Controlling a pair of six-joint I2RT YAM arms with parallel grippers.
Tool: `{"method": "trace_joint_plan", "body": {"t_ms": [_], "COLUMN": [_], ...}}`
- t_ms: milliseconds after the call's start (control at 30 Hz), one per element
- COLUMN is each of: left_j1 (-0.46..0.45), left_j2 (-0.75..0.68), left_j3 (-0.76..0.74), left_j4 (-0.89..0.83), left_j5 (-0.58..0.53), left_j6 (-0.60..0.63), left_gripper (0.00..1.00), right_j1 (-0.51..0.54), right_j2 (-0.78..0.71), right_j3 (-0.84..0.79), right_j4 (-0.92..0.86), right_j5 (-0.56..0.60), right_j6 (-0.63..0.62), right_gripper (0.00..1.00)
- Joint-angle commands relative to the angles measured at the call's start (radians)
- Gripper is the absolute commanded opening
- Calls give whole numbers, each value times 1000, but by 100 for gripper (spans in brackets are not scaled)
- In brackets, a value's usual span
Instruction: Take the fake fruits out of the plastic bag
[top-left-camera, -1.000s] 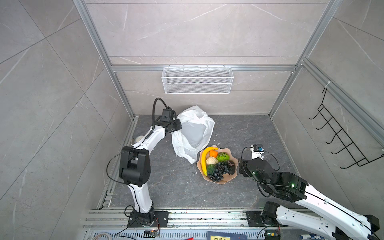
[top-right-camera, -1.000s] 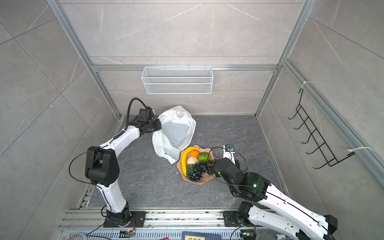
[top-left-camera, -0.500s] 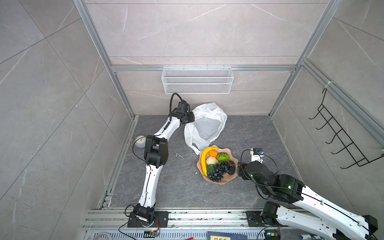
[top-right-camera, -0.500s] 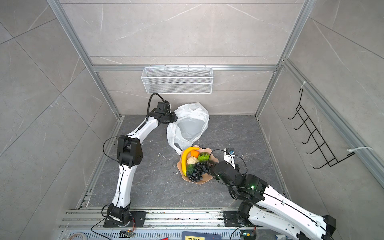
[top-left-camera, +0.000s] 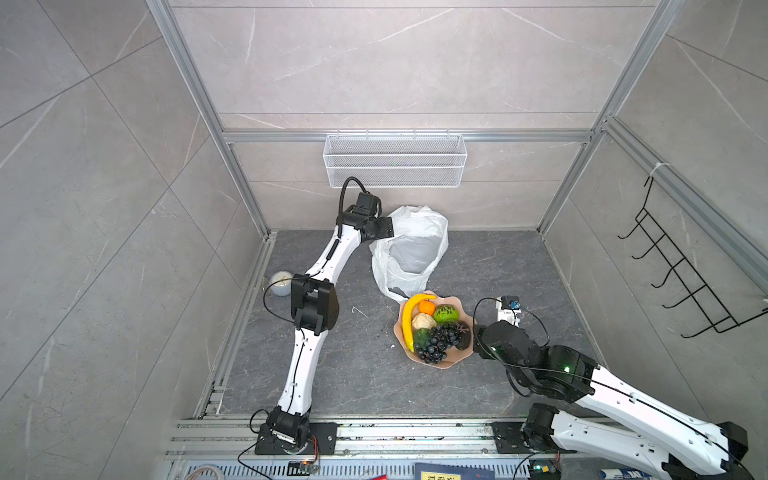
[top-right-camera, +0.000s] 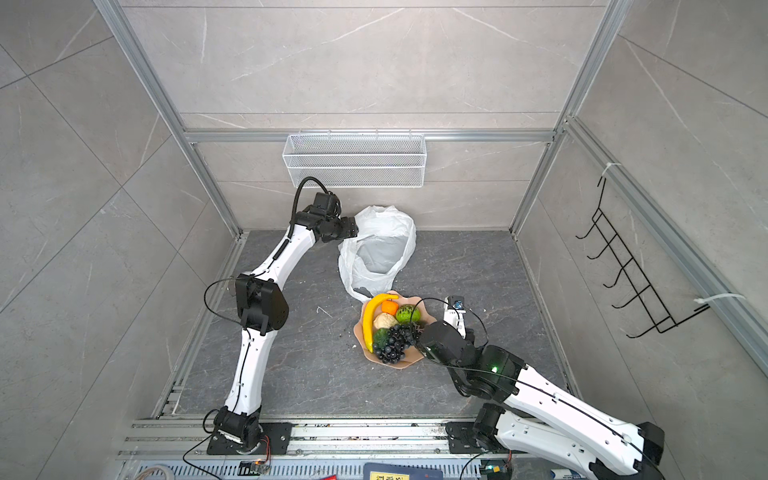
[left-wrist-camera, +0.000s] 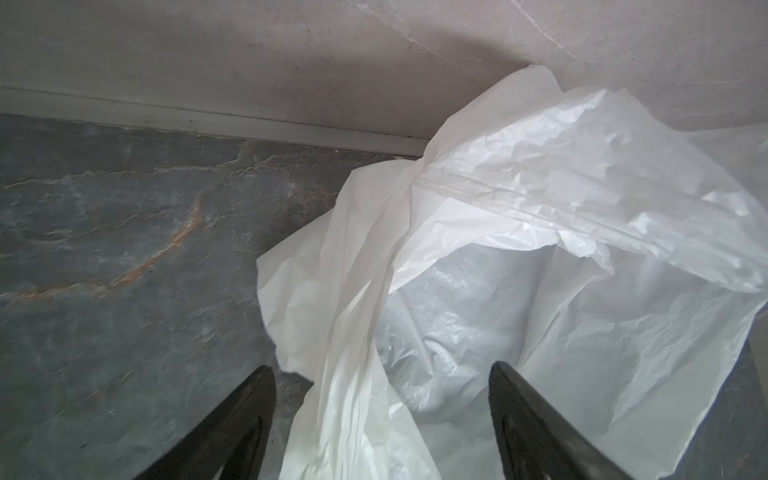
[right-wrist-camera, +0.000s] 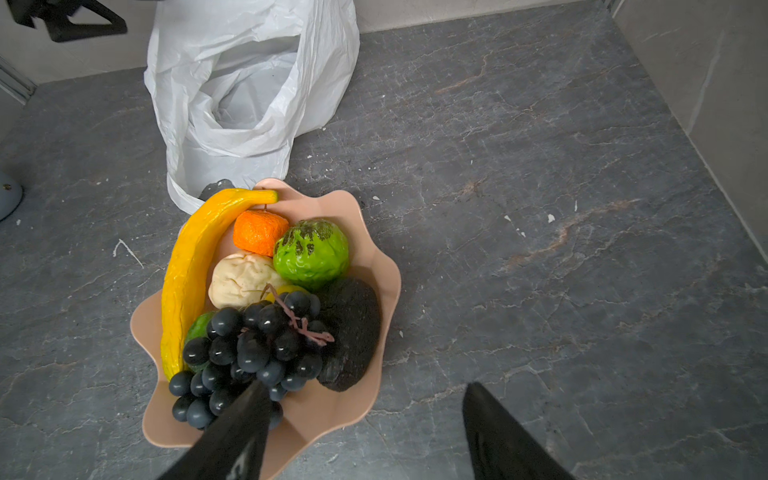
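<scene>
The white plastic bag (top-left-camera: 415, 249) (top-right-camera: 380, 249) stands crumpled at the back wall with its mouth open; I see no fruit in its hollow (right-wrist-camera: 241, 104). My left gripper (left-wrist-camera: 380, 368) (top-left-camera: 386, 232) hangs open at the bag's left rim, and a loose fold of bag (left-wrist-camera: 353, 395) lies unclamped between its jaws. The fake fruits are piled on the pink wavy plate (right-wrist-camera: 384, 266) (top-left-camera: 440, 363): banana (right-wrist-camera: 187, 282), orange (right-wrist-camera: 259, 232), bumpy green piece (right-wrist-camera: 311, 253), cream piece (right-wrist-camera: 243, 280), grape bunch (right-wrist-camera: 249, 345) and dark brown piece (right-wrist-camera: 353, 332). My right gripper (right-wrist-camera: 365, 386) (top-left-camera: 478, 332) is open over the plate's near right edge and holds nothing.
A white wire-mesh basket (top-left-camera: 395, 166) hangs on the back wall above the bag. A black hook rack (top-left-camera: 681, 282) is on the right wall. A pale round object (top-left-camera: 280, 284) sits by the left rail. Walls enclose the dark stone floor (right-wrist-camera: 540, 208).
My left arm moved a little closer to the back wall, carrying the bag along. Its jaws opened and let the bag go. The right arm barely moved.
</scene>
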Motion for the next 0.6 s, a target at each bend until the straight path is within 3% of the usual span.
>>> {"method": "trace_joint_plan", "body": {"t_ms": [0, 100, 200, 400, 567], "left_j1": [-9, -30, -63, -155, -221], "left_j2": [-161, -354, -595, -929, -1058], "left_j3": [-49, -304, -653, -1134, -1359], "left_j4": [-137, -113, 34, 126, 226], "left_j5": [-113, -155, -122, -76, 0], "left_j6": [20, -11, -40, -109, -240], "left_gripper": [84, 83, 82, 75, 68], "right_j1": [-1, -2, -2, -2, -2], "right_j2": [16, 2, -16, -67, -88], "right_j3": [-4, -7, -19, -94, -129], "right_j4": [14, 14, 8, 80, 111], "right_j5": [23, 36, 61, 45, 48], "right_j6": [6, -1, -13, -38, -41], "right_gripper": [75, 76, 75, 75, 74]}}
